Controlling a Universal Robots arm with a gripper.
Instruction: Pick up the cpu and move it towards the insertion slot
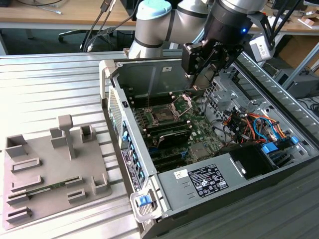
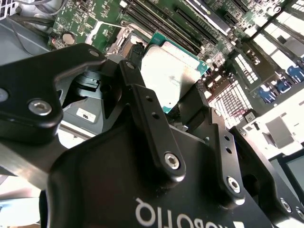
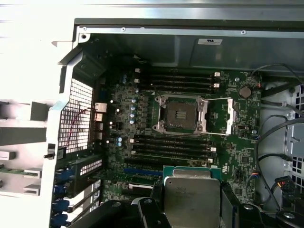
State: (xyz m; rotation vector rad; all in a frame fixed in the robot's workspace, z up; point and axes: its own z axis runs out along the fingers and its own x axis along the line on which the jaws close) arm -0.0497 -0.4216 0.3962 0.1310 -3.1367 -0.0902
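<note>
A ribbed metal bench (image 1: 55,84) carries everything. On it, toward the exterior view's left, lies a grey plastic tray (image 1: 50,174) with raised blocks and recesses; just beside it stands an open computer case (image 1: 199,184).

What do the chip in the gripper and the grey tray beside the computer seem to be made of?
The chip: a dull silvery metal top, seemingly, on a green board edge. The gripper is closed on it. The grey tray: probably matte plastic, with an even colour and moulded blocks.

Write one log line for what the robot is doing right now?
gripper: shut on cpu | position: above open computer case | insertion slot: open, unfilled | cpu: not yet in slot
</note>
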